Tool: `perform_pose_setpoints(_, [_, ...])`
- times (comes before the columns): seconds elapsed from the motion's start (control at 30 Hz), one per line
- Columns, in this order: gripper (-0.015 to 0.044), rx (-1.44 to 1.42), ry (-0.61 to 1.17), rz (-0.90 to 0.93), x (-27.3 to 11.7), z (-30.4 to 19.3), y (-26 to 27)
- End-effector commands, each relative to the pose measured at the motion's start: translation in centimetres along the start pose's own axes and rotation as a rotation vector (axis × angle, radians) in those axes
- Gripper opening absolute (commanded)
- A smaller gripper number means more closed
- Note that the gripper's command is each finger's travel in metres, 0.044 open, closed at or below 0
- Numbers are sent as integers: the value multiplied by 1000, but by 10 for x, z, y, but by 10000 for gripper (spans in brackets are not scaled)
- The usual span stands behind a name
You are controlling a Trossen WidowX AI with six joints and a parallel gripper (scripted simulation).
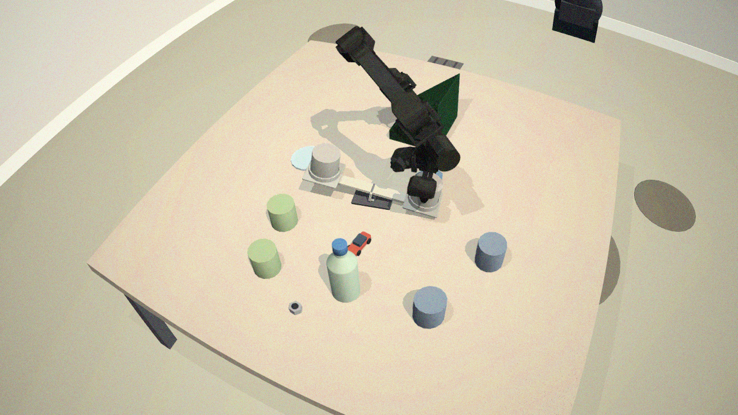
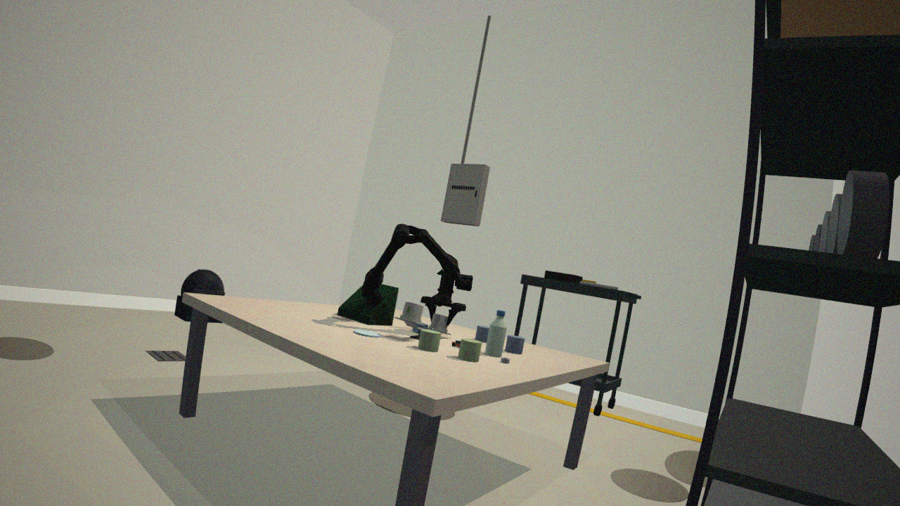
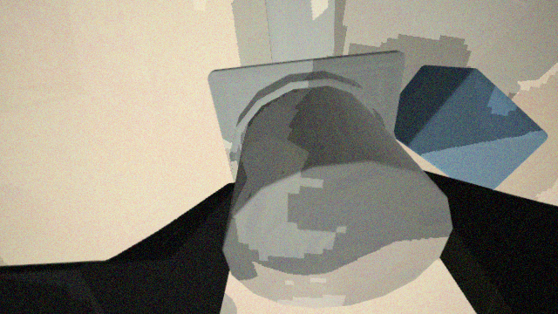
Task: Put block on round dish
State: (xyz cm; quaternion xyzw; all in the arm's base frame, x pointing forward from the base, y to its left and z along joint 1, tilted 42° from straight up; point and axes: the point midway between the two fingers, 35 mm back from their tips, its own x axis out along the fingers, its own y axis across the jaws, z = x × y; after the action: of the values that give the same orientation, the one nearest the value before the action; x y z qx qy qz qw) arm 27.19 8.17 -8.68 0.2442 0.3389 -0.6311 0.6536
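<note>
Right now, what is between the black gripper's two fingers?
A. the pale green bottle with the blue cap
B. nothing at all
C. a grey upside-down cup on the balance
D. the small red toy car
C: the wrist view shows the grey cup between the black fingers, both touching its sides.

Table (image 1: 516, 320) with balance (image 1: 369, 198), bottle (image 1: 343, 276)
</note>
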Motion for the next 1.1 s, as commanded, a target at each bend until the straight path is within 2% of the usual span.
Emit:
perform_pose_setpoints(0.0, [302,-4,-2,1,1,0,0])
perform_pose_setpoints(0.07, [288,-4,-2,1,1,0,0])
perform_pose_setpoints(0.43, [0,-4,-1,1,-8,-1,2])
perform_pose_setpoints(1.07, [0,-4,1,2,-31,-3,6])
